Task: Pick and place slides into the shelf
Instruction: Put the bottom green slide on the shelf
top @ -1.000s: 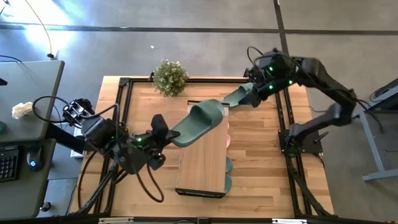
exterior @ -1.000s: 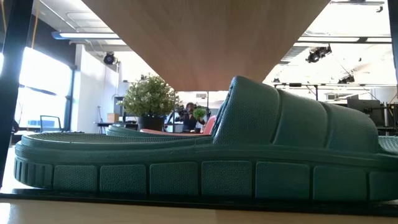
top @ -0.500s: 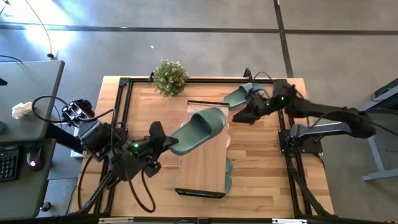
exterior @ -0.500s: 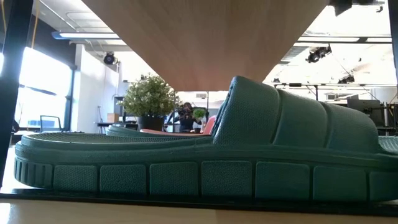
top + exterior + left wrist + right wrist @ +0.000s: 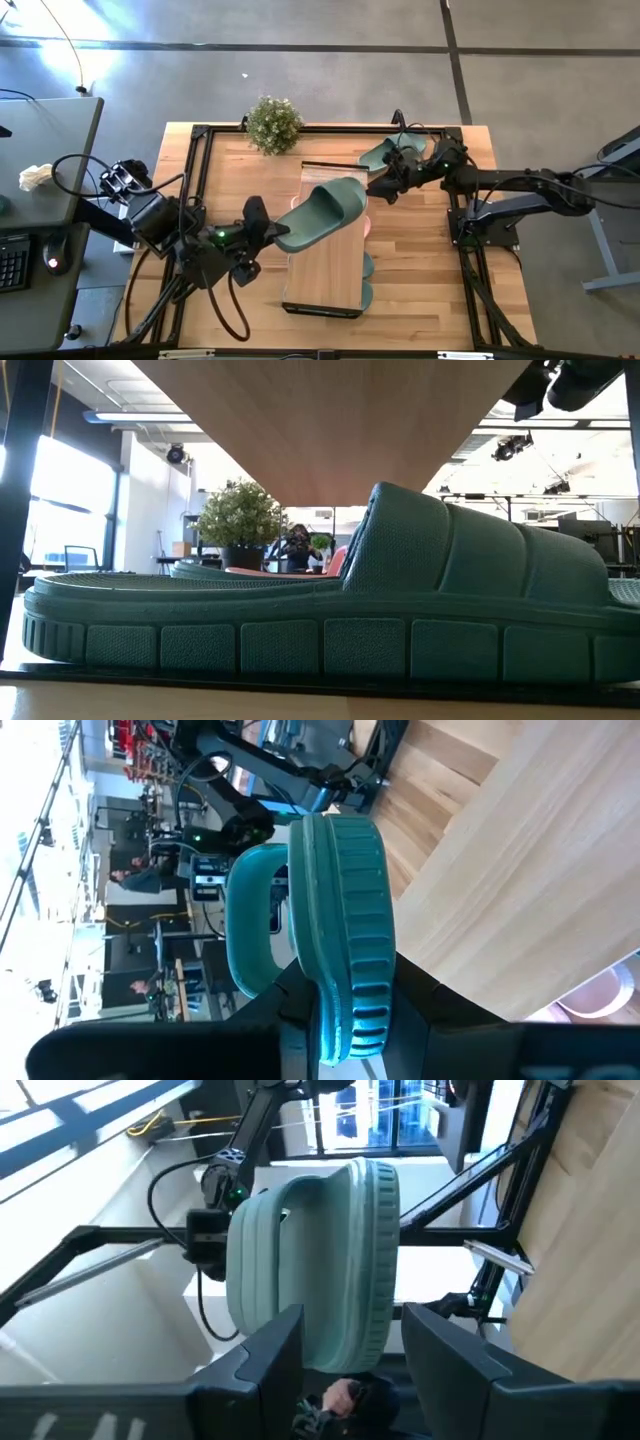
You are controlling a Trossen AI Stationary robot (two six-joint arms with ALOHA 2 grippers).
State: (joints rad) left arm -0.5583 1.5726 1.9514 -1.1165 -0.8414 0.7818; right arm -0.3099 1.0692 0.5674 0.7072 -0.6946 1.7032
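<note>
While left fingers (image 5: 300, 1020) clench green slide (image 5: 318, 210) heel above shelf (image 5: 325, 270), right fingers (image 5: 440, 1350) wait part open at the same slide's toe end.

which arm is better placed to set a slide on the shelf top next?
Left. The left gripper holds a green slide over the shelf; the right gripper is open beside it.

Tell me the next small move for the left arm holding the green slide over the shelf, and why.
Probably hold it nearly still in the air so the right gripper can take its toe end. The left gripper grips one end of the green slide, which hangs tilted over the shelf; the plank below it looks bare. The right gripper is close by, so keep the move short.
</note>
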